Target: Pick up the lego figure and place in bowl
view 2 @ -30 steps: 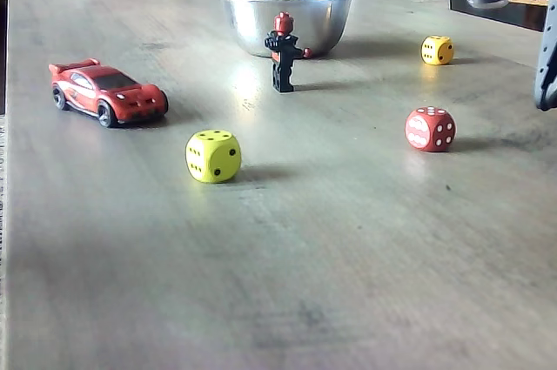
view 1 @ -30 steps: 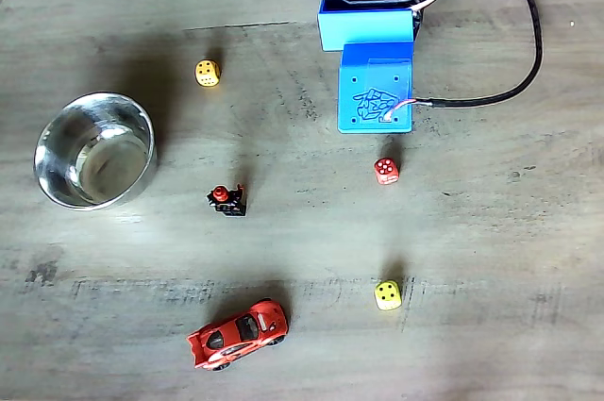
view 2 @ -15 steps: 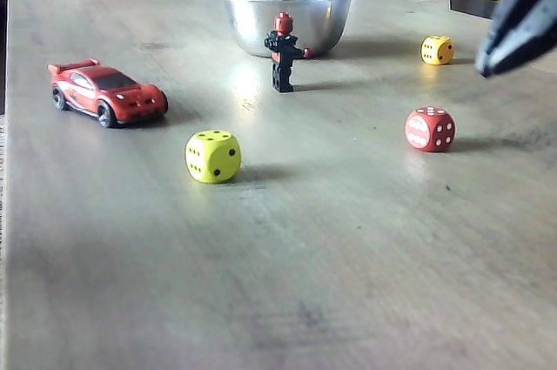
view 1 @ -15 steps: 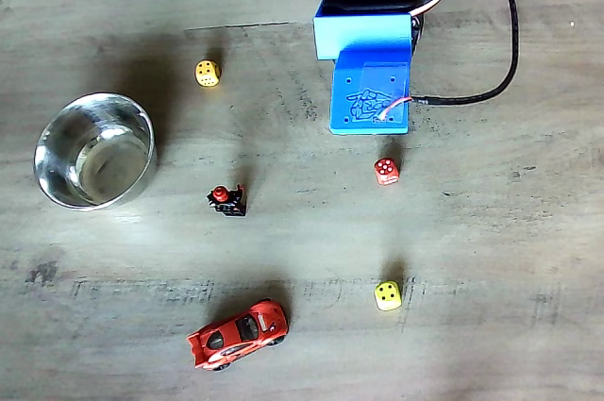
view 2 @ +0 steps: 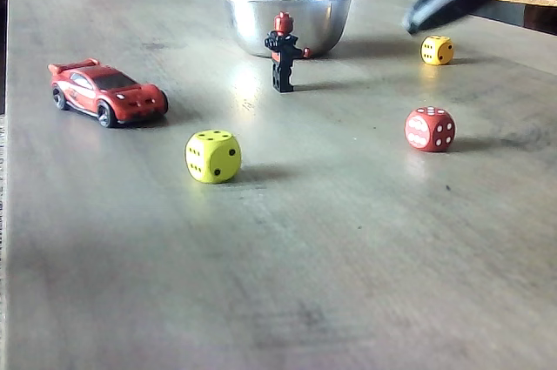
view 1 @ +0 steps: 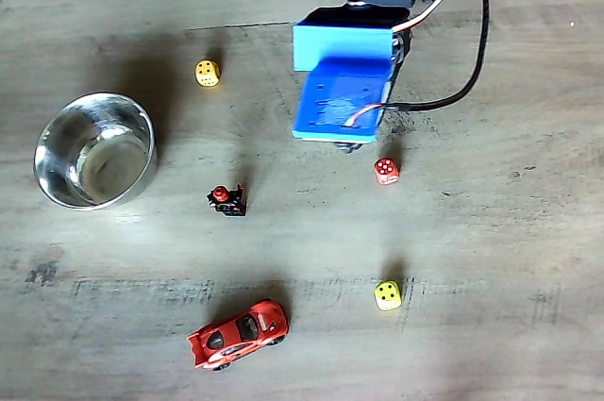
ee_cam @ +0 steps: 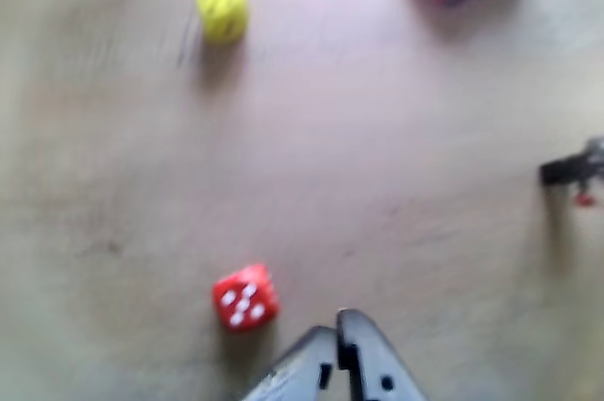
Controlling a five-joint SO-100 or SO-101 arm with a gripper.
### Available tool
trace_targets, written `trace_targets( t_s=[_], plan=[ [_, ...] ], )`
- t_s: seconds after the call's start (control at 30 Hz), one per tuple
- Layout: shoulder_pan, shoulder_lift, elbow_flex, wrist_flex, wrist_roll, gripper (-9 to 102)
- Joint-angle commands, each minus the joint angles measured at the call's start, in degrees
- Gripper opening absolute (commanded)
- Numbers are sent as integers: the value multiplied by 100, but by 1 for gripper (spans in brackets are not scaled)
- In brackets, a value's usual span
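The lego figure (view 1: 226, 199) is a tiny black figure with a red head. It stands upright on the table, just in front of the bowl in a fixed view (view 2: 281, 52), and shows blurred at the right edge of the wrist view (ee_cam: 576, 170). The bowl (view 1: 94, 96) is shiny steel and sits at the left of the table; its wall (view 2: 244, 22) reflects the room. My gripper (ee_cam: 338, 321) hangs above the table near the red dice, well apart from the figure. Its fingers meet at the tip with nothing between them, and it shows as a dark point (view 2: 409, 26).
A red dice (view 1: 386, 171) lies just below the arm's blue wrist part (view 1: 342, 90). A yellow dice (view 1: 387, 295) and a red toy car (view 1: 238, 333) sit nearer the bottom edge. An orange-yellow dice (view 1: 208, 73) lies above the bowl.
The arm has swung left and reached out over the table, its tip moving toward the figure's side. The objects have not moved.
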Motion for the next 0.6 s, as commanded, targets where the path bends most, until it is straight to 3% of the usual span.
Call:
trace_targets(
  t_s=[0.0,0.57],
  plan=[
    [149,-536,-589,-396,-9,-1],
    [932,-3067,-2742,-642,-9,-1]
  ],
)
